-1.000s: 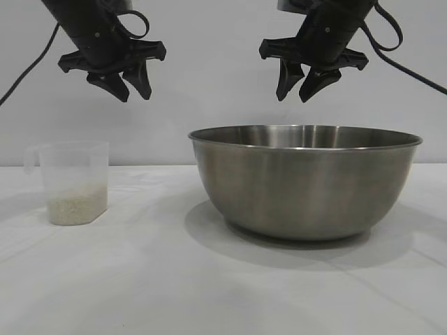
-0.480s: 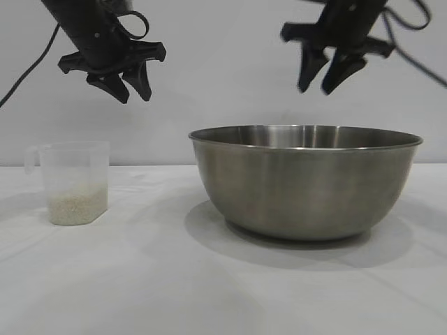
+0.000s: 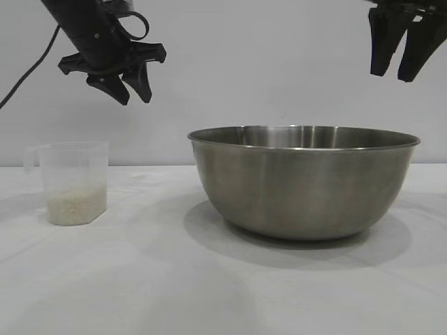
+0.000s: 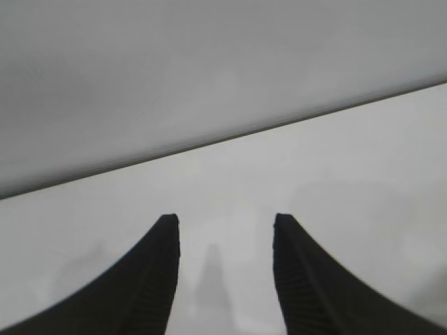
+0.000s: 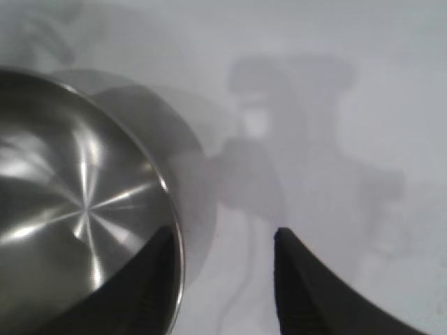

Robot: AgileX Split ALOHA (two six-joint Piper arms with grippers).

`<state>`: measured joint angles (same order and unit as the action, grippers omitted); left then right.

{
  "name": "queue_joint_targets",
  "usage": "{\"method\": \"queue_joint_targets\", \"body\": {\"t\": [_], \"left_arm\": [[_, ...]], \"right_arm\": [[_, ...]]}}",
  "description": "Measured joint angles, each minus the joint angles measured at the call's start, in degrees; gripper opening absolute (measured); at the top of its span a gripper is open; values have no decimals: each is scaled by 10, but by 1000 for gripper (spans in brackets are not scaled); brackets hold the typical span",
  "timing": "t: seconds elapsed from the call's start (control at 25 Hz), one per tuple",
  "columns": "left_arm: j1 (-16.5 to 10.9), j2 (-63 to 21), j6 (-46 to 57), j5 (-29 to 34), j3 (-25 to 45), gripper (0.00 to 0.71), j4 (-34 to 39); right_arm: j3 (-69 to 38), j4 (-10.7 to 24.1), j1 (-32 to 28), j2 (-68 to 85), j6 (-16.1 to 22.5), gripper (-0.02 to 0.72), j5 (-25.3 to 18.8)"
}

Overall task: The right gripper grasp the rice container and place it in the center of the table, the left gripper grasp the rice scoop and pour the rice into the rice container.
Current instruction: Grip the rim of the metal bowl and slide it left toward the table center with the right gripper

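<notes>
The bowl point(image 3: 304, 183) is a large round steel one with a rolled rim and brushed grey sides, standing upright on the white bench point(image 3: 140, 279). From the outside only the upper part of its far inner wall can be seen past the rim; the right wrist view looks down into it point(image 5: 77, 216) and shows bare, shining metal with streaks of light meeting at the bottom, and no grains in the part that is visible.

Well to the left of the bowl stands the scoop point(image 3: 72, 183), a small clear plastic cup with a handle near its rim on the side away from the bowl. It is upright, and rice point(image 3: 77, 207) fills roughly its lowest third as a cream-white mass. The scoop shows in neither wrist view.

The right gripper point(image 3: 403, 50) hangs high above the bowl's right rim, at the upper right corner of the exterior view, pointing steeply down. Its fingers point(image 5: 307, 286) stand partly apart and hold nothing; in its own wrist view one of them overlaps the bowl's rim, though that seems only a matter of the line of sight, the gripper being well clear above.

The left gripper point(image 3: 127, 82) hangs above the scoop, a little toward the bowl, slanting down. Its fingers point(image 4: 150, 279) are likewise partly apart and empty, and its wrist view shows only bare bench and the grey wall point(image 4: 209, 63) beyond.
</notes>
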<state>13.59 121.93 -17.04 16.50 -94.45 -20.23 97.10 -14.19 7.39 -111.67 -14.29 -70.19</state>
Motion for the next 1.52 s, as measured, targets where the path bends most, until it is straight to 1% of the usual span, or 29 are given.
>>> {"method": "queue_joint_targets", "body": {"t": [0.16,0.32,0.52,0.72,0.76,0.8,0.84,0.96,1.04,1.16,1.28,1.52], "left_arm": [[0,-9,-1,2,0,276,0],[0,-10,-1,6,0,276,0],[0,-14,-1,10,0,276,1],[0,-14,-1,15,0,276,2],[0,-14,-1,16,0,276,2],[0,-14,-1,15,0,276,2],[0,-14,-1,15,0,276,2],[0,-14,-1,17,0,276,2],[0,-14,-2,17,0,276,2],[0,-14,-2,18,0,276,2],[0,-14,-2,19,0,276,2],[0,-14,-2,21,0,276,2]], "right_arm": [[-39,-5,3,1,0,322,-2],[-77,-7,18,-3,0,322,-2],[-88,-6,48,-27,0,322,0],[-90,1,51,-51,0,322,2],[-90,3,51,-54,0,272,3],[-90,3,51,-58,0,251,3],[-90,4,51,-62,0,209,3],[-90,9,54,-67,0,62,5],[-90,9,58,-68,0,0,6],[-90,9,69,-68,0,0,8],[-90,8,93,-68,0,0,10],[-90,1,140,-68,0,0,28]]}}
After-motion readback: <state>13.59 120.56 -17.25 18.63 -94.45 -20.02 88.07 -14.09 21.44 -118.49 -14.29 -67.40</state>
